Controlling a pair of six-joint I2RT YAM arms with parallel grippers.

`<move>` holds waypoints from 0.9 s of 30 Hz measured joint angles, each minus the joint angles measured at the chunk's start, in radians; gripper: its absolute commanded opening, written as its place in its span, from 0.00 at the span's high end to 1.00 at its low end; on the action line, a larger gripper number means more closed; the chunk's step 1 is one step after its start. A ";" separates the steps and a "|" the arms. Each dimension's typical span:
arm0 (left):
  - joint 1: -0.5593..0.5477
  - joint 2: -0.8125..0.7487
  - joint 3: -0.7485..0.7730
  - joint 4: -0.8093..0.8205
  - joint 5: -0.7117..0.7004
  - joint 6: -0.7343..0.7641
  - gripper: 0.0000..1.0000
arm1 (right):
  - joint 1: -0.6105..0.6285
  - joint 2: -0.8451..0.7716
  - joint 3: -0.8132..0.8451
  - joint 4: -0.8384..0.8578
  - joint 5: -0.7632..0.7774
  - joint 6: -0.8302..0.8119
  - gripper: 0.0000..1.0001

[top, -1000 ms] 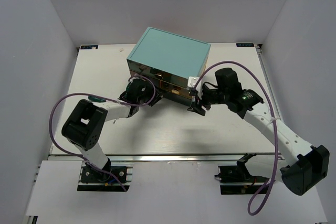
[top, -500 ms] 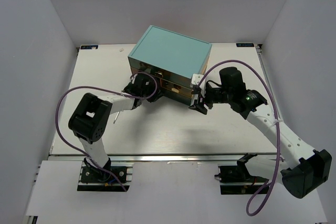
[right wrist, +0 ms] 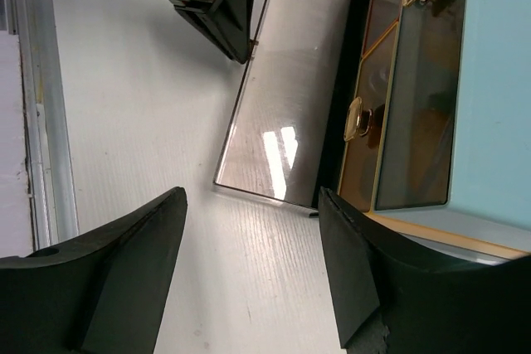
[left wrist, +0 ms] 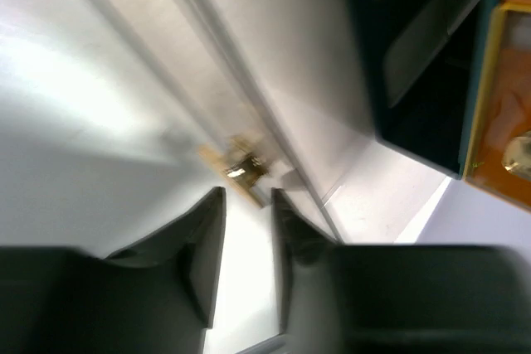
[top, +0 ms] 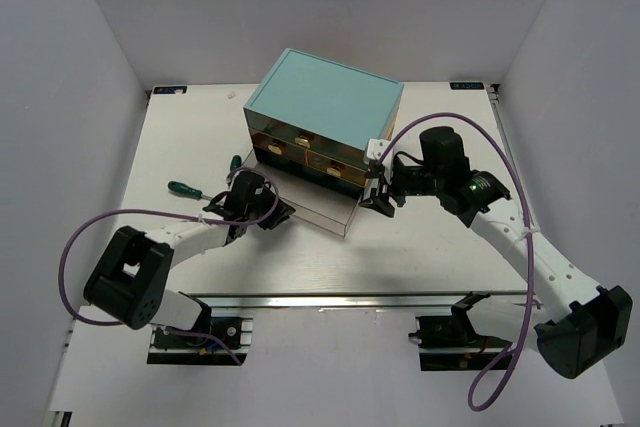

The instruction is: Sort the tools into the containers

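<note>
The teal chest (top: 325, 102) stands at the back middle of the table. Its full-width bottom clear drawer (top: 315, 202) is pulled out, and nothing shows inside it in the right wrist view (right wrist: 290, 122). My left gripper (top: 283, 212) is at the drawer's front, its fingers opening just off the tan handle (left wrist: 235, 167); that view is blurred. My right gripper (top: 376, 195) is open and empty beside the chest's front right corner. Two green-handled screwdrivers (top: 184, 188) (top: 235, 163) lie left of the drawer. The yellow-and-black screwdriver and the wrenches are out of view.
The other drawers are shut, and their tan handles (right wrist: 357, 118) show in the right wrist view. The chest's dark opening (left wrist: 423, 55) shows behind the pulled drawer. Grey walls stand on three sides. A metal rail (top: 330, 299) runs along the table's near edge.
My left gripper has drawn back toward the near edge, pulling the full-width bottom drawer out of the chest. The two green screwdrivers have come into view. My right arm has barely moved.
</note>
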 measured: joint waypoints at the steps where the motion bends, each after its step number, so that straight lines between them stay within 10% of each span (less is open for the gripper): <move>1: 0.000 -0.018 -0.013 -0.010 0.001 0.011 0.49 | 0.000 0.001 0.000 0.000 -0.002 0.001 0.29; 8: 0.001 -0.043 0.034 -0.132 -0.013 0.108 0.35 | 0.000 0.012 0.000 0.000 -0.020 0.002 0.28; 13: 0.009 -0.057 0.179 -0.245 -0.120 0.194 0.94 | 0.000 0.012 0.000 0.000 -0.020 0.001 0.28; 16: 0.055 -0.088 0.228 -0.307 -0.185 0.244 0.97 | 0.000 0.012 0.000 0.000 -0.020 0.001 0.28; 21: 0.249 -0.127 0.235 -0.381 -0.230 0.323 0.54 | 0.000 0.007 0.000 0.000 -0.019 0.001 0.28; 27: 0.401 -0.046 0.270 -0.401 -0.249 0.415 0.40 | 0.000 0.002 -0.006 0.009 -0.020 0.001 0.28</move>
